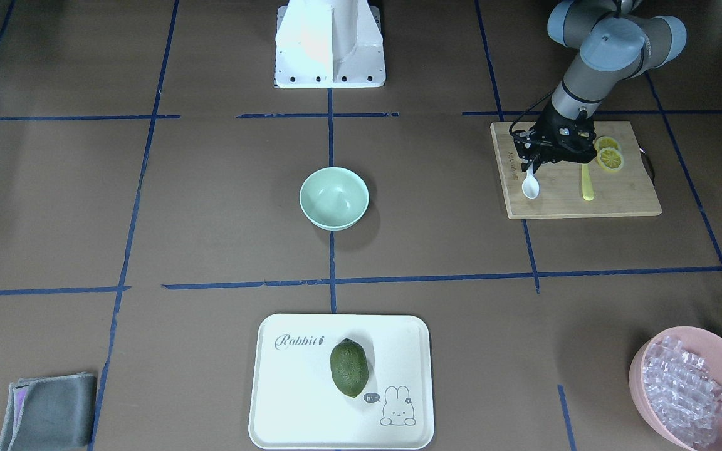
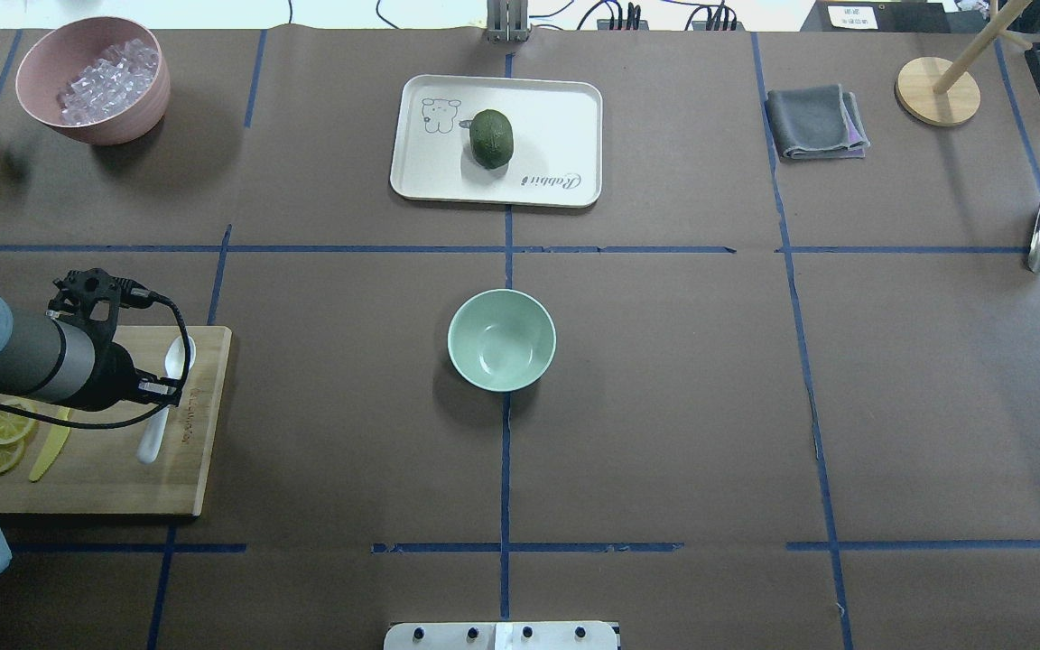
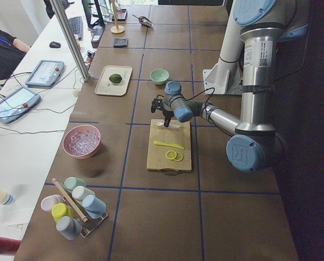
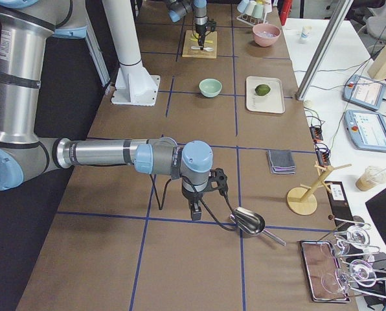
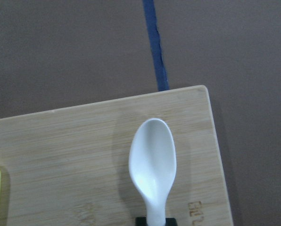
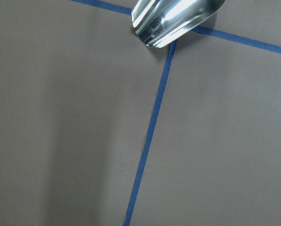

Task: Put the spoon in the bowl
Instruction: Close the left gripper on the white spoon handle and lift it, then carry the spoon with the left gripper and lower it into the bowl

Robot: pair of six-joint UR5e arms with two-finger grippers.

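White plastic spoon [image 5: 152,160], clamped by its handle in the closed left fingers [image 1: 529,160], scoop just beyond them over the bamboo cutting board [image 1: 618,200]. Likely light, stiff, slick; best pinched at the handle. Well beyond, mint-green bowl [image 1: 334,198]. State of right fingers [image 4: 194,212]: cannot tell.

You see the small white plastic spoon [image 5: 152,162] held by its handle in the left fingers, scoop just over the wooden cutting board [image 5: 60,155], near its corner. The small round mint-green bowl [image 1: 334,198] stands upright mid-bench [image 1: 210,207] on a blue tape line [image 1: 332,263], well apart from the spoon.
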